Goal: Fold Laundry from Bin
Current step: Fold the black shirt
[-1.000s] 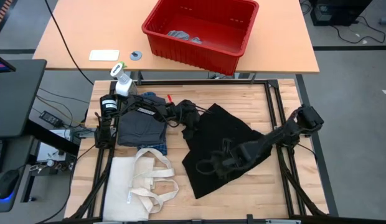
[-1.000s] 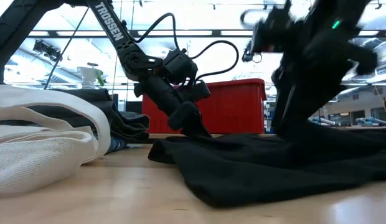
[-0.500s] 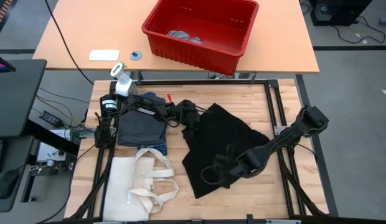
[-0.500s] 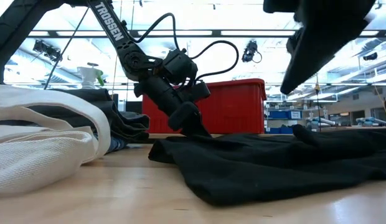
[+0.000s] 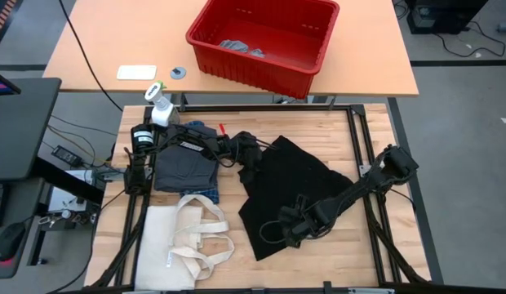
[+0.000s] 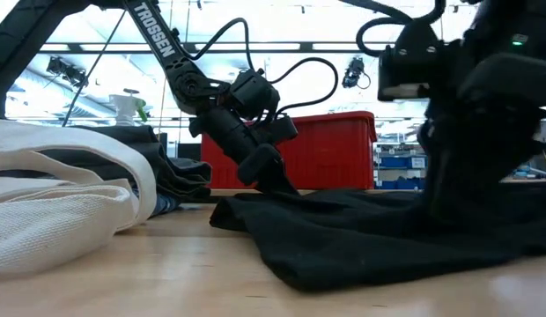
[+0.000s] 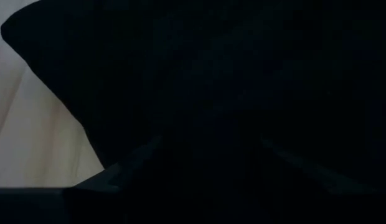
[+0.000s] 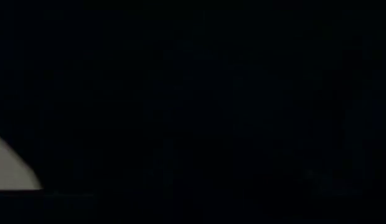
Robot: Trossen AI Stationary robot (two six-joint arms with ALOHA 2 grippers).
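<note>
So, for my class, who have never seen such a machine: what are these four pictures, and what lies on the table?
Two dark robot arms work at a wooden table. One picture looks down from above, one looks level across the tabletop, and two come from cameras on the wrists, both nearly filled by dark cloth. The left gripper and the right gripper both rest on a spread black garment. Beside it lie a folded grey piece and a cream tote bag. A red bin stands on the table behind.

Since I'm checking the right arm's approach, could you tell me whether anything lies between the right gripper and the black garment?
Nothing visible does. The right gripper is low over the black garment near its front edge, with only cloth beneath it.
</note>
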